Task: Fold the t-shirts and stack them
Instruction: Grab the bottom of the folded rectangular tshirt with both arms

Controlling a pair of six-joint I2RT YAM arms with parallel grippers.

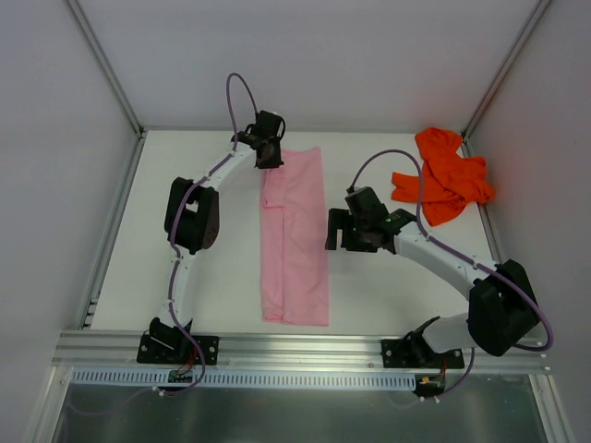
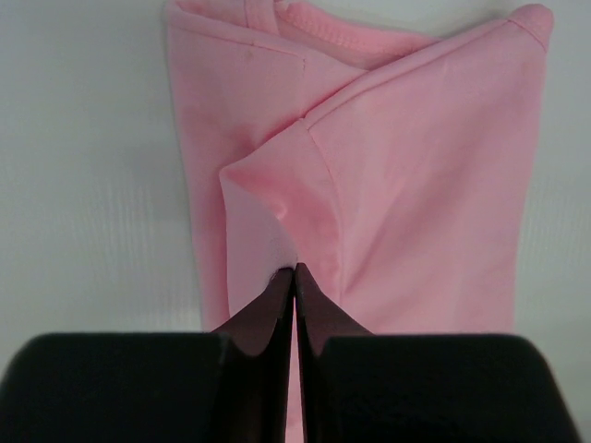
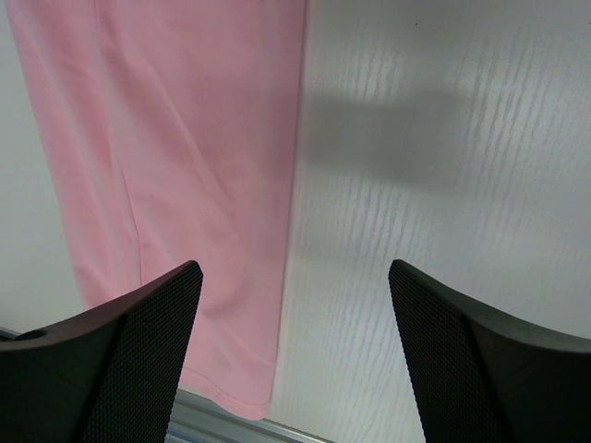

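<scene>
The pink t-shirt (image 1: 295, 235) lies as a long narrow strip down the middle of the white table, its sides folded in. My left gripper (image 1: 268, 155) is at the strip's far left corner. In the left wrist view its jaws (image 2: 295, 269) are shut tip to tip on a raised pucker of the pink t-shirt (image 2: 416, 185), near the sleeve fold. My right gripper (image 1: 331, 231) hovers open just right of the strip's middle. The right wrist view shows the wide-apart fingers of the right gripper (image 3: 295, 266) astride the pink t-shirt's edge, the left one over the t-shirt and the right one over bare table. The orange-red t-shirt (image 1: 443, 175) lies crumpled at the far right.
White walls close the table in on the left, back and right. An aluminium rail (image 1: 295, 349) runs along the near edge, just past the pink strip's hem, and the same rail (image 3: 231, 429) shows in the right wrist view. Purple cables loop over both arms.
</scene>
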